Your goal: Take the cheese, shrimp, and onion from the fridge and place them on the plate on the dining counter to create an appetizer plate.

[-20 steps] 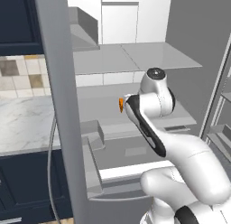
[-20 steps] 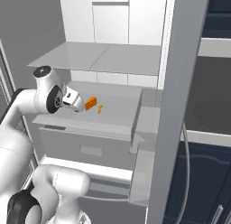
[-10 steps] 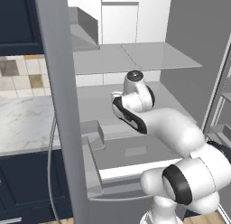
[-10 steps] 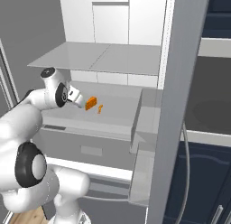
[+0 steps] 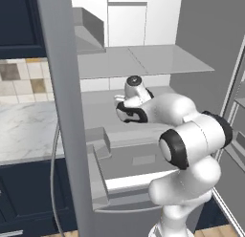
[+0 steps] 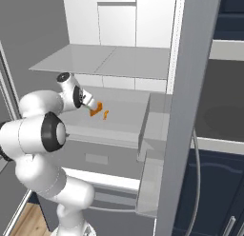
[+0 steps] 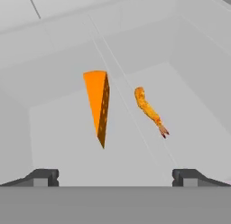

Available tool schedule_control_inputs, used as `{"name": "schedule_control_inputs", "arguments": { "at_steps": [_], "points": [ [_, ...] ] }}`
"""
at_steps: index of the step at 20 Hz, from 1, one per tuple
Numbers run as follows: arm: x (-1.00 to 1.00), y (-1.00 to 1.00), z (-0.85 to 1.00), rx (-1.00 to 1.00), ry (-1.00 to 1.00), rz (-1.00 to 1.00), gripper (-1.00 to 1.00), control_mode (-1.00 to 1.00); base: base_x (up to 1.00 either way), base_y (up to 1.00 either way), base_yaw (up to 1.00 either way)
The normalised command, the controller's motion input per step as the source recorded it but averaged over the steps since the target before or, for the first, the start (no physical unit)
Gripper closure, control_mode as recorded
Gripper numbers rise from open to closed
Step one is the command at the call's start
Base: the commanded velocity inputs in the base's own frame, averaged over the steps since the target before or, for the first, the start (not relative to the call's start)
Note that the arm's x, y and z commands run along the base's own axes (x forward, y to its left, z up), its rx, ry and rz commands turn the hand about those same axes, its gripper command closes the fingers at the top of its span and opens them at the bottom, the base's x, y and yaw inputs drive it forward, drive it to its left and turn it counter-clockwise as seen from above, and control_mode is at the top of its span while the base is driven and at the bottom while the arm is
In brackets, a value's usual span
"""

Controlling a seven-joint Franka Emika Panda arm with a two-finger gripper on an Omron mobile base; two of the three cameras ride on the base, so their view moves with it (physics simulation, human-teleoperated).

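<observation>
Inside the fridge (image 6: 109, 59), the cheese (image 7: 98, 105) stands as an orange wedge on a pale shelf, point down in the hand view. The thin curled shrimp (image 7: 149, 110) lies just right of it, apart from it. Both show small in the right base view, cheese (image 6: 96, 109) and shrimp (image 6: 106, 114). My gripper (image 7: 115, 178) is open, its fingertips (image 7: 43, 177) wide apart, a short way in front of the cheese and not touching it. From the right base my gripper (image 6: 87, 103) sits just left of the wedge. The onion, plate and dining counter are out of view.
A glass shelf (image 5: 143, 59) hangs over the hand. Grey drawers (image 6: 100, 154) sit below the shelf with the food. The fridge side wall (image 5: 67, 112) and door bins (image 6: 152, 135) flank the opening. A marble back-wall counter (image 5: 24, 131) lies to the left.
The arm's elbow has swung round in front of the fridge and the hand has moved slightly closer to the cheese. Cheese and shrimp have not moved.
</observation>
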Motion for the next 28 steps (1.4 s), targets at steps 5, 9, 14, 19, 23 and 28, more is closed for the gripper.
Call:
{"name": "schedule_control_inputs", "arguments": {
  "at_steps": [5, 9, 14, 19, 23, 28],
  "points": [
    [0.74, 0.00, -0.40, 0.00, 0.00, 0.00, -1.00, -1.00, 0.00, 0.00, 0.00],
    [0.68, 0.00, -0.32, 0.00, 0.00, 0.00, -1.00, -1.00, 0.00, 0.00, 0.00],
    [0.68, 0.00, -0.30, 0.00, 0.00, 0.00, -1.00, -1.00, 0.00, 0.00, 0.00],
    [0.52, 0.00, -0.34, 0.00, 0.00, 0.00, -1.00, -1.00, 0.00, 0.00, 0.00],
    [0.30, 0.00, -0.43, 0.00, 0.00, -0.01, 1.00, -1.00, 0.00, 0.00, 0.00],
    [0.01, -0.07, -0.41, 0.00, 0.00, -0.03, 1.00, -1.00, 0.00, 0.00, 0.00]
  ]
}}
